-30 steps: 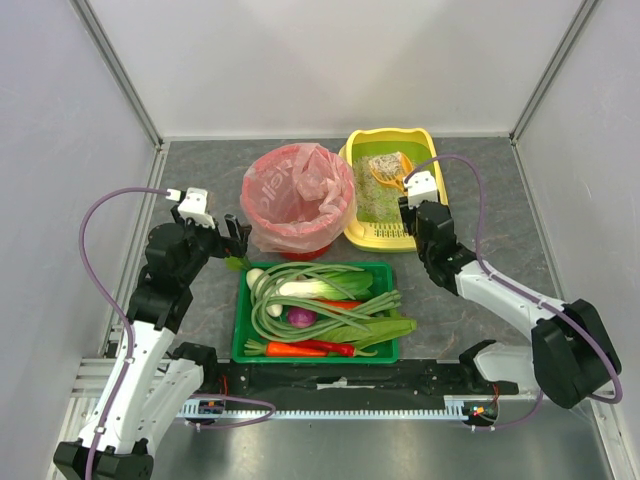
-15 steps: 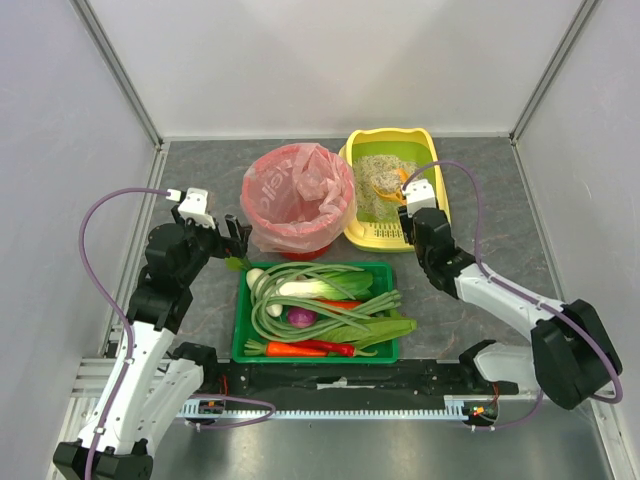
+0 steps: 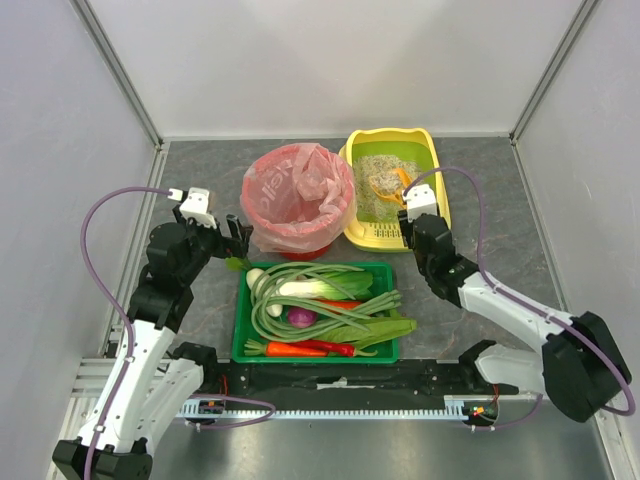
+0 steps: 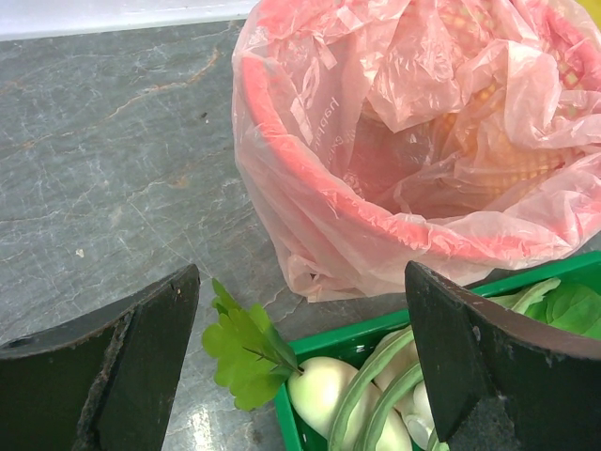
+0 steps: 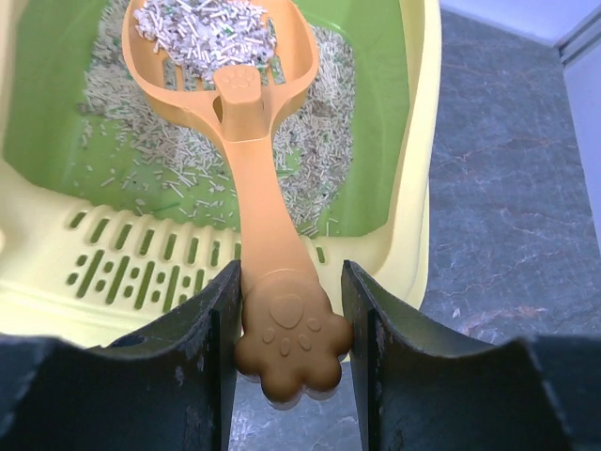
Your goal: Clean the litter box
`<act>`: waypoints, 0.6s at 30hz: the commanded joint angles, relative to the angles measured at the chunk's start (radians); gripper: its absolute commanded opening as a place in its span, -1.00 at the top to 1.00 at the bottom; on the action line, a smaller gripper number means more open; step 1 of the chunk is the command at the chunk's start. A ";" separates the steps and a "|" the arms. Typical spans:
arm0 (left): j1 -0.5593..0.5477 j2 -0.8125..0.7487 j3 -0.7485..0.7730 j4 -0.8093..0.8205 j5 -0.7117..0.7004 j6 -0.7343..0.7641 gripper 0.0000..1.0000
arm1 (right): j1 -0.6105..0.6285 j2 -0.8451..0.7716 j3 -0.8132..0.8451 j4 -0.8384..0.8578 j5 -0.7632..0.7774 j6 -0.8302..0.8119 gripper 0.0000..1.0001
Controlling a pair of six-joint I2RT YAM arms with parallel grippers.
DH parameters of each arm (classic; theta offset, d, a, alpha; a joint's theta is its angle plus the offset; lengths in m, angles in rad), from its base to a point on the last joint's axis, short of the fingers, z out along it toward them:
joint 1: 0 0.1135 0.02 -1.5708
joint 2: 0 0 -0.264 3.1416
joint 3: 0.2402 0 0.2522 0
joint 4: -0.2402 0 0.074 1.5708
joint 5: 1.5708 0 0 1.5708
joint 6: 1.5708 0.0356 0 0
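The litter box (image 3: 438,180) is a yellow tray with a green lining at the back right, and grey-beige litter (image 5: 141,160) covers its floor. My right gripper (image 3: 410,207) is at the box's near rim (image 5: 418,141), shut (image 5: 289,282) on the paw-shaped end of an orange scoop (image 5: 254,178). The scoop (image 3: 383,184) reaches over the litter, and its slotted bowl holds a heap of pellets (image 5: 211,33). My left gripper (image 3: 235,232) hangs open (image 4: 300,319) with nothing between its fingers, just left of the red bin.
A red bin with a pink bag (image 3: 298,198) stands left of the litter box. A green tray of vegetables (image 3: 240,320) lies in front of it. A leaf (image 4: 239,343) sticks out at the tray's far left corner. Walls close in on three sides.
The right gripper has drawn back toward the near rim and come down with the scoop, which now sits lower over the litter. The left arm has not moved.
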 commanded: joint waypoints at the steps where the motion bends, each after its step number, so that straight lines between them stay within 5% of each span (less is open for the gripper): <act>1: -0.004 -0.002 -0.001 0.037 -0.002 0.038 -0.92 | 0.018 -0.089 -0.035 0.106 0.066 -0.011 1.00; 5: -0.005 -0.002 0.000 0.037 0.018 0.034 -0.92 | -0.064 0.029 0.050 0.039 0.016 -0.025 1.00; 11: -0.005 -0.012 -0.001 0.035 -0.011 0.040 -0.92 | -0.027 -0.074 -0.021 0.090 0.032 0.012 1.00; 18: -0.005 -0.010 -0.001 0.035 0.004 0.037 -0.92 | -0.006 -0.012 0.029 0.066 -0.012 0.000 1.00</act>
